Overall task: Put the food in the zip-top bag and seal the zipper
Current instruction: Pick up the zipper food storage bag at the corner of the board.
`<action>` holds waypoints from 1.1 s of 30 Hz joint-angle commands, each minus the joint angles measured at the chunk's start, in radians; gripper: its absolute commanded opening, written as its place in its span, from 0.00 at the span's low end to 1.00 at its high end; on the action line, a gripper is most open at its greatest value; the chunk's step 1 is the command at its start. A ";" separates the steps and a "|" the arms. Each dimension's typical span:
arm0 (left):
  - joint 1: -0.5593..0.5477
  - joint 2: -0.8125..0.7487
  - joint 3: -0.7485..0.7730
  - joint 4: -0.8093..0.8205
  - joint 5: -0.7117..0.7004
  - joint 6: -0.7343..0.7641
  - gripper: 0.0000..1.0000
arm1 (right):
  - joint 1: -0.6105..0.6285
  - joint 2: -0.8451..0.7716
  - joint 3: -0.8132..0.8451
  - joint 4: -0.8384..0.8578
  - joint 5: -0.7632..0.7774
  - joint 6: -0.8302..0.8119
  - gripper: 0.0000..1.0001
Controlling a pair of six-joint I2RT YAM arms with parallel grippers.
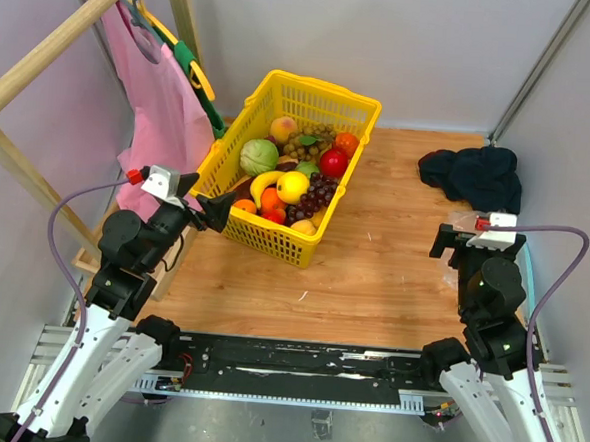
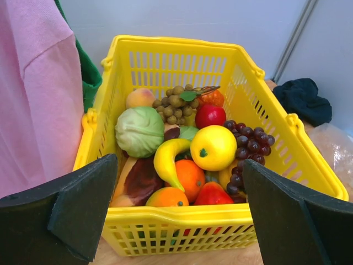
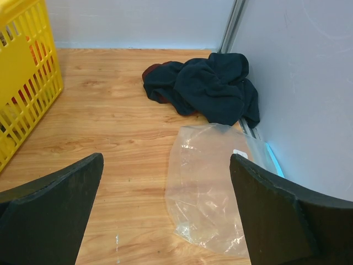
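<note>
Ahead of left claw (image 2: 179, 212): basket (image 2: 182, 52) bright yellow, slotted mesh. Inside: lemon (image 2: 213, 147) and banana (image 2: 167, 161) yellow, cabbage (image 2: 139, 131) pale green, apple (image 2: 210, 116) deep red, orange (image 2: 190, 176) orange, grapes (image 2: 251, 146) dark purple, smaller bunch (image 2: 174, 103) olive-tan. Left of that claw: garment (image 2: 33, 94) pink. Ahead of right claw (image 3: 165, 210): zip-top bag (image 3: 209, 182) clear, colourless; beyond it cloth (image 3: 212, 85) dark navy, maroon at its left edge. Surface (image 3: 110, 116) light wood grain. Both claws matte black.

My overhead camera is looking down from behind my arm bases onto the whole table (image 1: 392, 277). My left wrist camera is sitting close, facing into the yellow basket (image 2: 182, 47). My right wrist camera is looking low across the wood at the clear bag (image 3: 209, 176) and dark cloth (image 3: 215, 83), catching the basket's corner, which all three are sharing.
</note>
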 commanded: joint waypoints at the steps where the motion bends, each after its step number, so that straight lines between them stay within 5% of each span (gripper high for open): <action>1: 0.009 -0.010 -0.011 0.036 0.020 -0.002 0.99 | -0.026 -0.004 0.030 -0.016 0.027 0.021 0.98; 16: 0.009 -0.011 -0.018 0.042 0.048 -0.003 0.99 | -0.026 0.082 0.075 -0.127 0.010 0.173 0.98; 27: 0.005 -0.019 -0.021 0.048 0.083 -0.011 0.99 | -0.044 0.463 0.144 -0.193 0.123 0.292 0.98; 33: -0.004 -0.022 -0.022 0.053 0.108 -0.016 0.99 | -0.228 0.677 0.158 -0.192 0.093 0.379 0.98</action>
